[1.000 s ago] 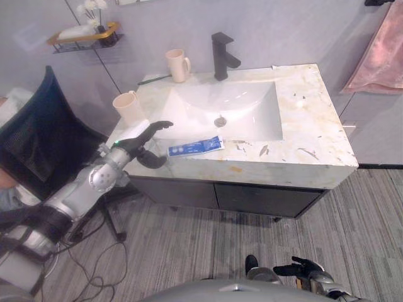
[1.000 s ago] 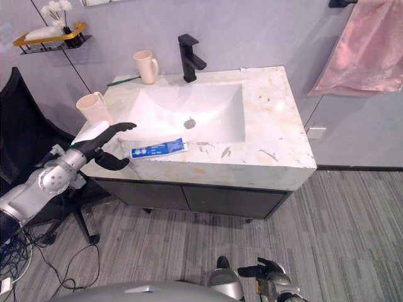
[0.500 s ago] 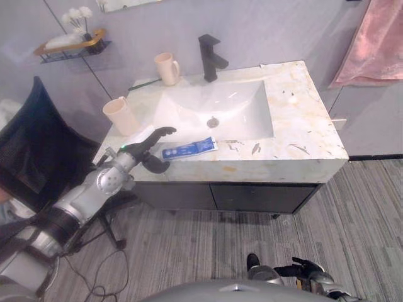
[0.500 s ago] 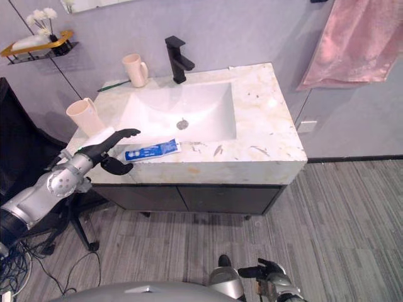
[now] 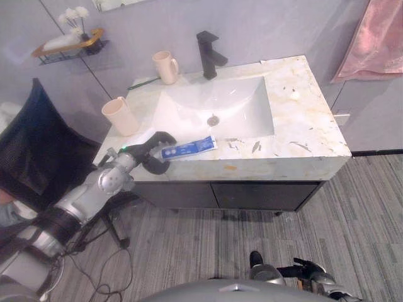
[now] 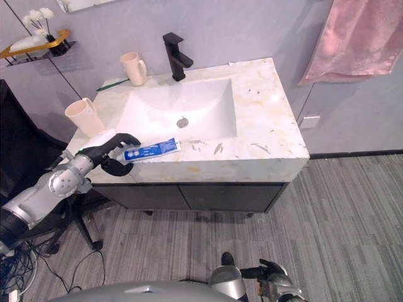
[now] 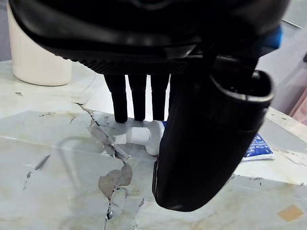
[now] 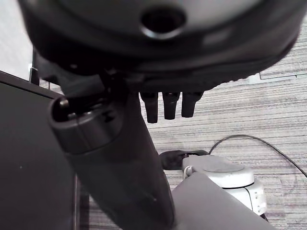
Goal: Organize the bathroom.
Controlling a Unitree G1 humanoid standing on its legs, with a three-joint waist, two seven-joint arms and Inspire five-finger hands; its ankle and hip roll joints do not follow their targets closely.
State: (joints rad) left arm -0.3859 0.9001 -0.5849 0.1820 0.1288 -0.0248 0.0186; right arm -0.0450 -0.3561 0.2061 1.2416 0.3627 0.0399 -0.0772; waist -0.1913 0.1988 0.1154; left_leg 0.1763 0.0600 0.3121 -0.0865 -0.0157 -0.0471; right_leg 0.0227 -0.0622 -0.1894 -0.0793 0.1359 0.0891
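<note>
A blue and white toothpaste tube (image 5: 189,147) lies flat on the marble counter (image 5: 302,119) by the front edge of the sink basin (image 5: 217,107). My left hand (image 5: 148,152) is at the tube's left, capped end. Its fingers (image 7: 136,96) arch down over the white cap (image 7: 141,136), and the thumb (image 7: 206,139) stands apart in front without closing on it. The blue body of the tube (image 7: 259,146) shows past the thumb. My right hand (image 6: 271,272) hangs low over the grey floor with relaxed fingers (image 8: 165,105) and holds nothing.
One beige cup (image 5: 119,115) stands at the counter's left edge, just behind my left hand. A second cup (image 5: 165,66) and a green toothbrush (image 5: 143,80) are at the back left by the black faucet (image 5: 208,54). A black chair (image 5: 31,145) stands left of the cabinet; a pink towel (image 5: 378,44) hangs right.
My left hand's fingers have come down from above the counter and now arch over the tube's cap end. The tube lies where it was. The camera has shifted a little.
</note>
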